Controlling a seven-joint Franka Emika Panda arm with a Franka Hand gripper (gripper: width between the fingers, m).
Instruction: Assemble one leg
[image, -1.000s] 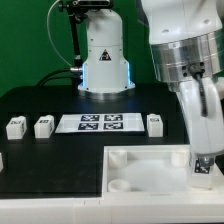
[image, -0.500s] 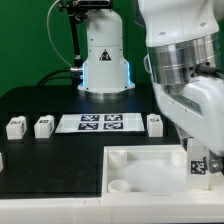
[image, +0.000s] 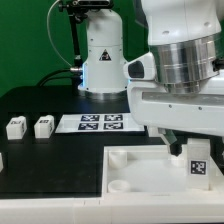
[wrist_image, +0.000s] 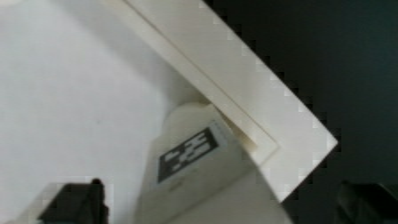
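Observation:
One leg (image: 199, 161), a small white block with a black-and-white tag, stands at the right end of the large white tray (image: 140, 165) in the exterior view. In the wrist view the same leg (wrist_image: 196, 152) sits in the tray's corner against its raised rim (wrist_image: 249, 90). My gripper (wrist_image: 217, 205) is right over it. Its two dark fingertips (wrist_image: 73, 203) stand wide apart on either side of the leg without touching it, so it is open. In the exterior view one dark fingertip shows below my wrist.
Two more legs (image: 15, 127) (image: 43, 126) stand at the exterior view's left, and another shows at the left edge (image: 2, 160). The marker board (image: 98, 122) lies behind the tray. The robot base (image: 103, 60) stands at the back.
My wrist has swung round and now spreads to the exterior view's left above the tray. It hides the leg that stood right of the marker board. The tagged leg on the tray has hardly moved.

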